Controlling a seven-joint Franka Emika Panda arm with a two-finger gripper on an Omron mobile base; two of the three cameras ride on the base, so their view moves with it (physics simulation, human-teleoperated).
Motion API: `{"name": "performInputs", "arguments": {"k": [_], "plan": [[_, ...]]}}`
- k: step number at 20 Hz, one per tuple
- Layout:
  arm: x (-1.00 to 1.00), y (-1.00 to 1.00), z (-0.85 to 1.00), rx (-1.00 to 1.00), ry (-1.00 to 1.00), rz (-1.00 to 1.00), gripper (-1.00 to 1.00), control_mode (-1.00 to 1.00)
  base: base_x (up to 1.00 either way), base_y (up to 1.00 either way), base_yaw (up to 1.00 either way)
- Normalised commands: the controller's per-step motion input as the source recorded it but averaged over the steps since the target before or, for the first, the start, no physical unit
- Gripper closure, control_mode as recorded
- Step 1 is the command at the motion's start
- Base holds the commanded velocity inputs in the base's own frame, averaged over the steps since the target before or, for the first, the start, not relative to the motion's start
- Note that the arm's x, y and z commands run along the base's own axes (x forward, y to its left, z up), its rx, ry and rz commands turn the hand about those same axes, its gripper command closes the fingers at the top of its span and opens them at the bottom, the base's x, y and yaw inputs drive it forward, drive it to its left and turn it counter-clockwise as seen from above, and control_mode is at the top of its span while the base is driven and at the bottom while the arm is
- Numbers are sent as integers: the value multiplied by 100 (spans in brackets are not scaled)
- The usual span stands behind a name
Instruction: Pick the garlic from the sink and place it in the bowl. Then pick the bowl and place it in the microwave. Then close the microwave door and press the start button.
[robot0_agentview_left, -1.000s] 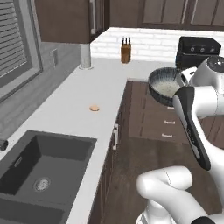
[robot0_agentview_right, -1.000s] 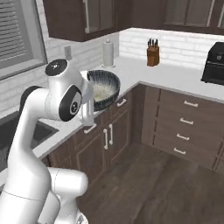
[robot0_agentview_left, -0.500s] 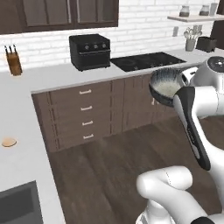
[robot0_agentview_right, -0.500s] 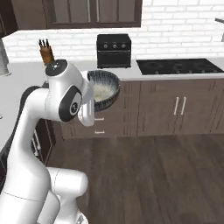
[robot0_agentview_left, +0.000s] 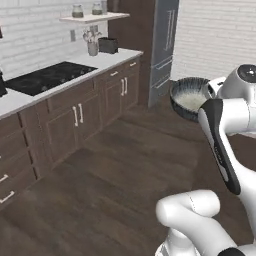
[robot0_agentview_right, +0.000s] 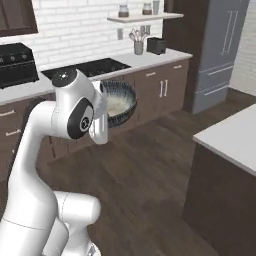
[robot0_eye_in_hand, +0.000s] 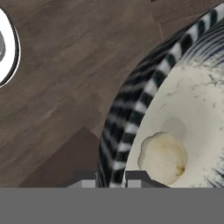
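Bowl carried in the air above the wood floor, level, well clear of any worktop. Dark striped outside, whitish inside. In the right base view the bowl sits just past the arm's wrist, out in front of the cooktop run.

Hand view: fingers clamped on the bowl's rim, one tip outside the wall, one inside; the tips are only partly visible at the frame's bottom, so the contact is probably firm but hard to judge.

Garlic lies inside the bowl, on the pale bottom, close to the gripped rim.

Grey fridge stands beyond, toaster on the worktop. No readable writing or brand marks anywhere.
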Motion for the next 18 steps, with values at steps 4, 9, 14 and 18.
{"name": "performInputs", "arguments": {"k": [4,9,14,18], "plan": [[0,0,0,0,0,0,100,100,0,0,-95],[0,0,0,0,0,0,100,100,0,0,-99],[0,0,0,0,0,0,100,100,0,0,-99],[0,0,0,0,0,0,100,100,0,0,-94]]}}
